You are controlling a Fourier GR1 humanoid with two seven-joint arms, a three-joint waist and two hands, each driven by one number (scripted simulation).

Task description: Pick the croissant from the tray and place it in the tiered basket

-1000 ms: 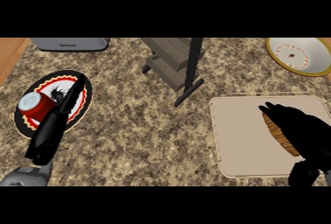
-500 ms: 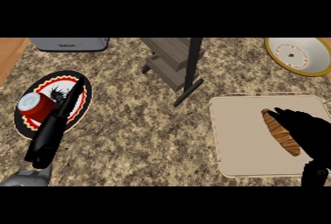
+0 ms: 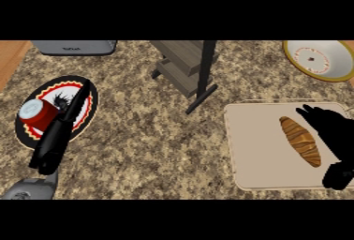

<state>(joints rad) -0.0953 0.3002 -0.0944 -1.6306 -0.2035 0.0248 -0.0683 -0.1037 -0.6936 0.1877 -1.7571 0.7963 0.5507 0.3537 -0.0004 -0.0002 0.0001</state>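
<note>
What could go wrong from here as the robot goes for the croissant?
1. The right hand lies beside the croissant, not round it; closing there might push it across the tray instead of gripping it.
2. The basket has a dark post; a carried croissant could knock against it.
3. The left hand stretches over a plate with a red cup and might nudge it.

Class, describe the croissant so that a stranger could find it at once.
Look at the pale square tray on the counter's right side. On it lies the croissant, a long golden-brown pastry beside the black right hand; nothing else lies on the tray.
</note>
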